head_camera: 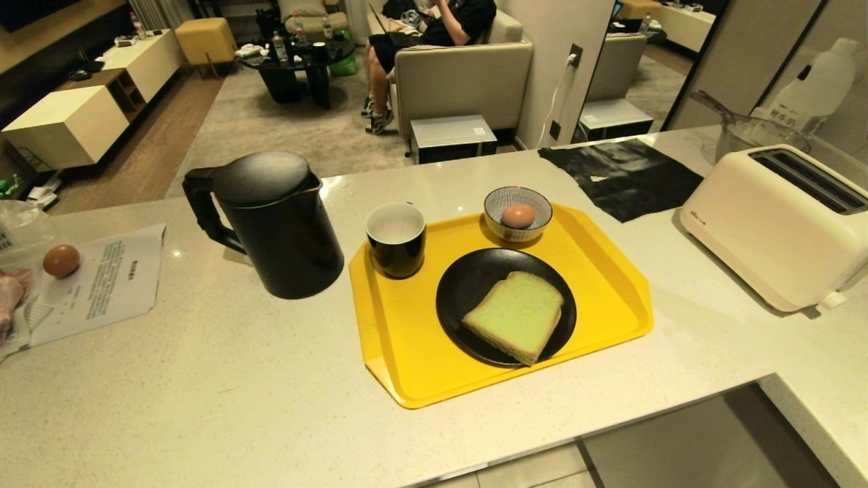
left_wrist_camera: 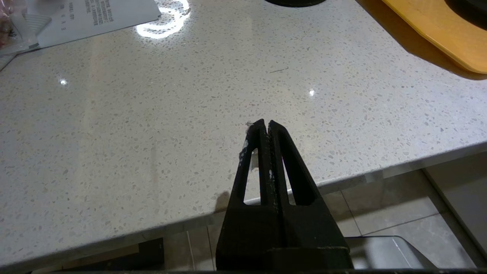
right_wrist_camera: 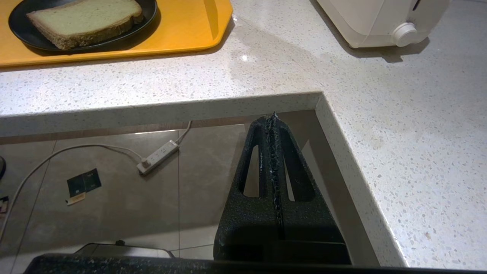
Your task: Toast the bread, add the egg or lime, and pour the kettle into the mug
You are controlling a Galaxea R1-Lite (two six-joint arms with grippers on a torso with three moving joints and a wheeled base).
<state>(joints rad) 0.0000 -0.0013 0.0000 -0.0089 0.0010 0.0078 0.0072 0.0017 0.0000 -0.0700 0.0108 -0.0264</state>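
Now both grippers, left [left_wrist_camera: 265,123] and right [right_wrist_camera: 273,117], sit pinched empty at the near edge; bread [head_camera: 515,315] waits plated mid-tray, toaster [head_camera: 780,220] far right, ready for loading.

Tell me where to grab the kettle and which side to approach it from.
Grip the kettle by its black loop handle, coming from the robot's left. It stands upright on the counter with the handle on that side, away from the mug and yellow tray. The body looks too wide for a pincer; the left pincer is probably best placed.
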